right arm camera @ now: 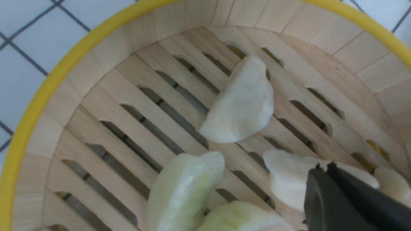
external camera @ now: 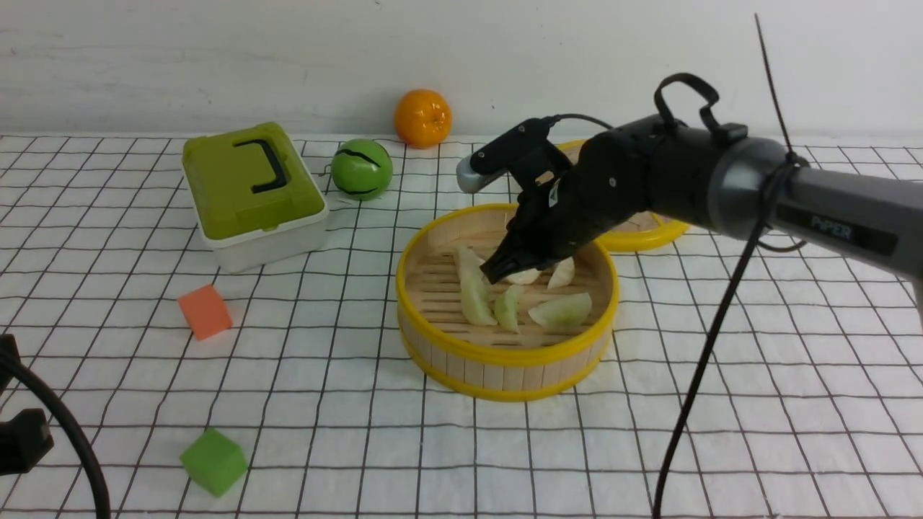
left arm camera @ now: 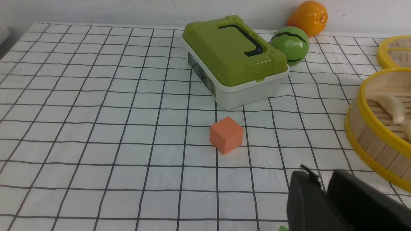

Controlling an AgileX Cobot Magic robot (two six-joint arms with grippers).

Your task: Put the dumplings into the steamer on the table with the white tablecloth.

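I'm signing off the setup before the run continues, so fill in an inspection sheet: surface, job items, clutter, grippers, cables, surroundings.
Surface: tablecloth, white with black grid, slightly wrinkled.
Job items: dumplings inside the bamboo steamer; none seen outside it.
Clutter: green-lidded box, green ball-like item, orange bell pepper, orange cube, green cube, yellow-rimmed woven disc behind the steamer.
Grippers: right gripper shut, over the steamer, no dumpling clearly gripped; left gripper high over the cloth, opening unclear.
Cables: black cable hangs from the right arm; another shows near the left gripper.
Surroundings: plain white wall behind; people: nothing seen.
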